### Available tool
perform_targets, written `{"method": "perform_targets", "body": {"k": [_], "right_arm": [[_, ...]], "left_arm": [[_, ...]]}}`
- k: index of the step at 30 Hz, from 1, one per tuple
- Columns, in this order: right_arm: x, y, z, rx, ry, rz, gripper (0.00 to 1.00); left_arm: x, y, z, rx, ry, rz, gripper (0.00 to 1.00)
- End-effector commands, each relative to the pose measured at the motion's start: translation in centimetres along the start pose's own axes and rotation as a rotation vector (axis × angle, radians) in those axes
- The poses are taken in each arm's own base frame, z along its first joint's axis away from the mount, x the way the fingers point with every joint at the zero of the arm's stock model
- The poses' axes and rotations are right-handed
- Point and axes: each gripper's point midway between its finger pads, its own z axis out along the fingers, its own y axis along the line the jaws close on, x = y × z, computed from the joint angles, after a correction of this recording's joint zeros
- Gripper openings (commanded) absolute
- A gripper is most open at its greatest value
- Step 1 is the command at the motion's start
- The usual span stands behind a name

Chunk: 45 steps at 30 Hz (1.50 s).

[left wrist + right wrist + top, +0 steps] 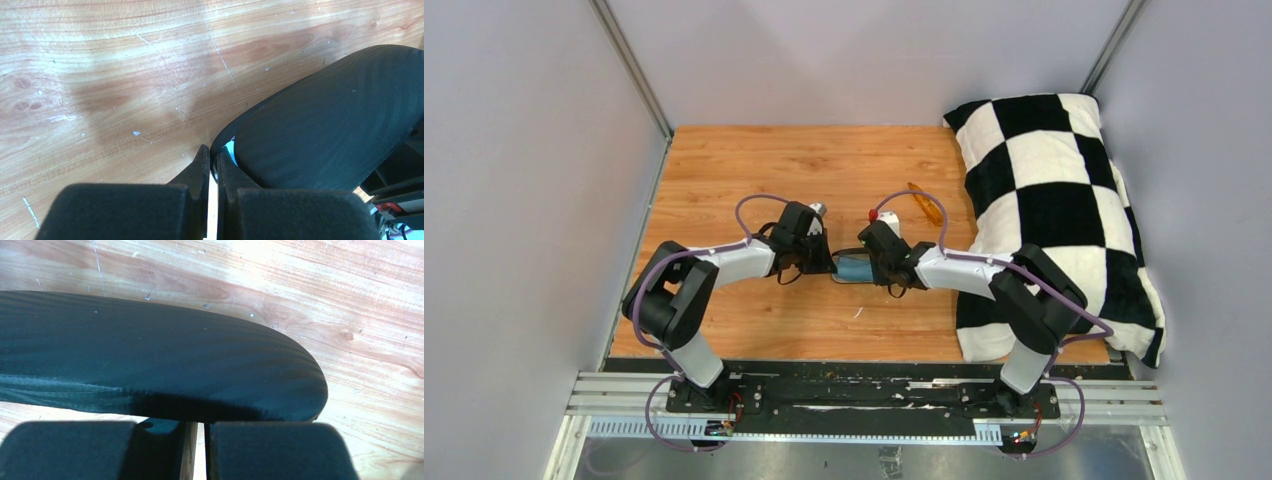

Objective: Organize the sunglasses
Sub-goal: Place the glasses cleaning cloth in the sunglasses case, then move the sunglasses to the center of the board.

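Wood tabletop point(754, 170): L gripper point(211, 152) fingers near-shut, pinching black case point(325, 130) end. R gripper point(200, 425) fingers narrow under case, grip unclear. Sunglasses point(926, 205) lie by checkered pillow point(1054, 210).

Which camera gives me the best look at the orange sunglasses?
The top external view: the sunglasses lie in the open on the wooden table, near the checkered pillow. Neither wrist view shows them; both are filled by the black case and bare wood.
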Motion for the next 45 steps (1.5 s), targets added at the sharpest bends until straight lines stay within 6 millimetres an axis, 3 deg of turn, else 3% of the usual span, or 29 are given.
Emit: {"method": "perform_targets", "body": {"k": [1,7,15,20,24,30,33,39,45], "right_arm": [[-0.2,-1.5,0.4,0.078,-0.006,-0.093,0.12],[-0.2,-1.3,-0.1,0.060,-0.001,-0.112,0.13],[-0.1,-0.2,-2.8,-0.033,-0.019,-0.070,0.24],[-0.8,-0.5,-4.4,-0.041,-0.051,-0.054,0.26],[-3.2,-2.3,-6.0,-0.021,-0.114,-0.028,0.29],[-7.5,-7.4,-7.8,0.031,-0.204,0.052,0.39],[-9.1,-10.1,-7.4,0.057,-0.194,0.087,0.44],[-12.0,-12.4,-5.1,0.085,-0.096,0.097,0.47],[-14.3,-14.6,-0.7,0.157,0.003,0.040,0.48]], "left_arm": [[2.1,1.6,0.2,-0.055,0.085,0.038,0.00],[2.4,1.4,0.5,-0.041,0.105,0.039,0.00],[2.2,1.1,0.3,-0.033,0.107,0.041,0.00],[2.0,1.1,0.3,-0.039,0.110,0.047,0.00],[2.1,1.1,0.2,-0.040,0.116,0.044,0.00],[2.3,1.5,0.0,-0.064,0.116,0.028,0.00],[2.2,1.8,-0.3,-0.080,0.100,0.011,0.00],[2.6,2.2,-0.7,-0.102,0.095,0.006,0.00],[2.9,2.2,-1.5,-0.096,0.085,-0.003,0.00]]}}
